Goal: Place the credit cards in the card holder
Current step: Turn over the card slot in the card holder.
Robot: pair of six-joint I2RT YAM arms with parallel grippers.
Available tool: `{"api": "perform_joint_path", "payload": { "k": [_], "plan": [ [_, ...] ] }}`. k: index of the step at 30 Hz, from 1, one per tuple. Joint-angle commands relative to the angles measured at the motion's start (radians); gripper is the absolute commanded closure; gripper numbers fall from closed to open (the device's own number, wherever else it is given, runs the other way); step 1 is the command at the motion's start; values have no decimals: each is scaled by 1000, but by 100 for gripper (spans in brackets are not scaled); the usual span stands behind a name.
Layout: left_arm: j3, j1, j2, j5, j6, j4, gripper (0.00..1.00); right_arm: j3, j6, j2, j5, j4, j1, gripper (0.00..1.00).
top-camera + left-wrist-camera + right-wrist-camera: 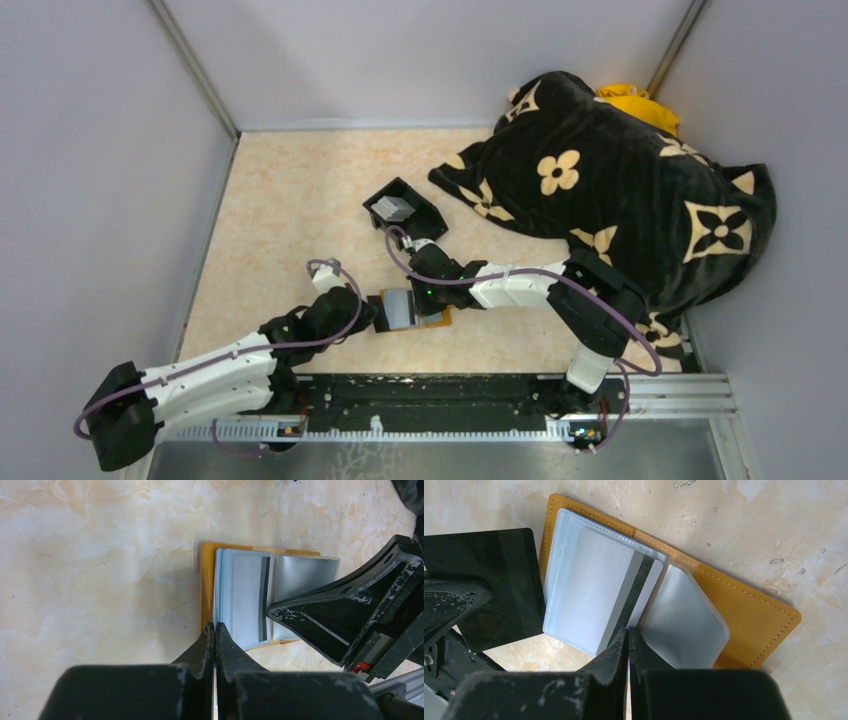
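Closely, the shut left hand (215,628) and shut right hand (628,631) flank the open card holder (751,617), black box (430,216) beyond.

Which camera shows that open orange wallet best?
The right wrist view: the card holder fills it, open, with stitching, clear pockets and a striped card plain. The left wrist view has the right gripper covering part of it; the top view shows only a small sliver.

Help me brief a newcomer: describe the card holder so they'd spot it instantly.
On the beige table, look from the black box toward the near edge. The card holder lies open there, flat and orange-tan with pale blue-grey pockets, unlike the black, open-topped box.
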Motion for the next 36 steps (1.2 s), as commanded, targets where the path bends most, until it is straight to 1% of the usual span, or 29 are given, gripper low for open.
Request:
{"api": "perform_joint_path", "payload": {
  "k": [1, 7, 22, 36],
  "plan": [
    [24, 8, 19, 0, 20, 46, 100, -26, 0, 45, 8, -24, 6, 100],
    [25, 15, 6, 12, 20, 54, 100, -31, -1, 45, 8, -20, 6, 100],
    [40, 19, -47, 17, 23, -9, 100, -29, -1, 49, 4, -17, 6, 100],
    [24, 19, -27, 34, 12, 22, 100, -27, -1, 48, 1, -18, 5, 100]
  ]
}}
